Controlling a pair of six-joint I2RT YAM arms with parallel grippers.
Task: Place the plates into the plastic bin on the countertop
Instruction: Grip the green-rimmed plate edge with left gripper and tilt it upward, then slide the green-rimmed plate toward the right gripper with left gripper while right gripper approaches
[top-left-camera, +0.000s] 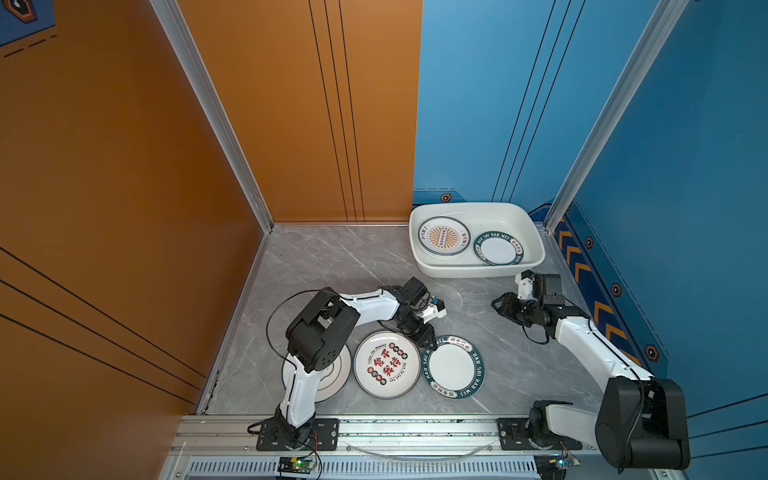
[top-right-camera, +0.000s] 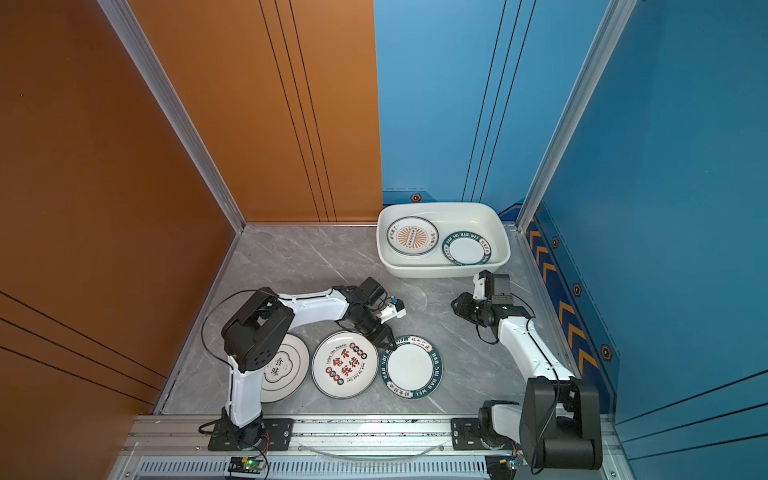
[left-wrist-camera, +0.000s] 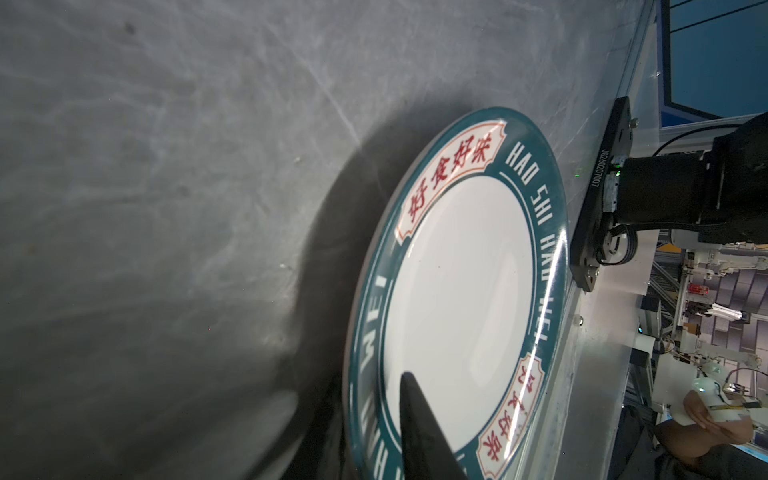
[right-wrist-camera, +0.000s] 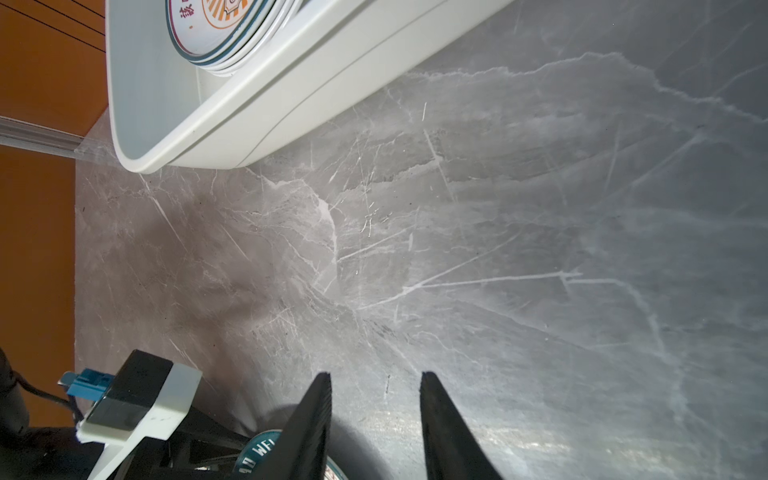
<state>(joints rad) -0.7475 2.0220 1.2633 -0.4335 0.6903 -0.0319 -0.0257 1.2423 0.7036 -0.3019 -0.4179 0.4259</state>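
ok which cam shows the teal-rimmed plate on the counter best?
Left wrist view: the teal-rimmed plate shows large, rim lettering readable, one finger over its white middle. Both top views show it nearly whole but small, at the left gripper. Right wrist view catches only a sliver of rim.

Left end effector (top-left-camera: 427, 341) at teal-rimmed plate (top-left-camera: 454, 368)

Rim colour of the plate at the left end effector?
The plate rim: dark teal, white lettering; left wrist view.
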